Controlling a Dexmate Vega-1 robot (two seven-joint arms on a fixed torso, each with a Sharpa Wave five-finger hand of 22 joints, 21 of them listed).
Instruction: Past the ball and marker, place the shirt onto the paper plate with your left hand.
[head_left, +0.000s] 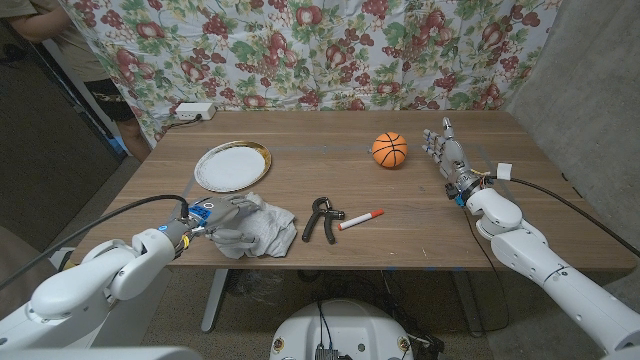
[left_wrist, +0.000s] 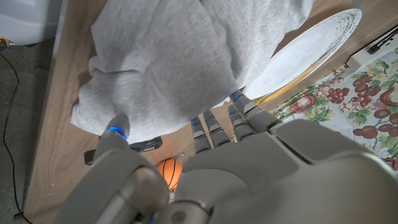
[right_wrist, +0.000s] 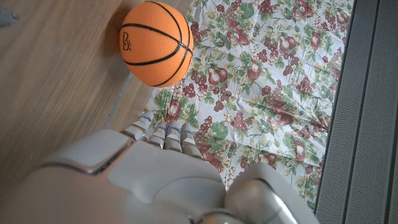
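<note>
Left hand (head_left: 222, 226) gripping the crumpled grey shirt (head_left: 262, 227) on the table's near edge, paper plate (head_left: 231, 165) just beyond, hand grip trainer (head_left: 322, 218), red-capped marker (head_left: 361, 219), small basketball (head_left: 389, 150), right hand (head_left: 447, 153) upright, fingers straight and empty

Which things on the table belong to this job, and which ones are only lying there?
Belong to the job:
shirt, under the left hand
paper plate
ball
marker

Only lying there:
hand exerciser
white box

black hand-grip exerciser (head_left: 321, 217), floral curtain (head_left: 330, 50), white box (head_left: 192, 111)
</note>
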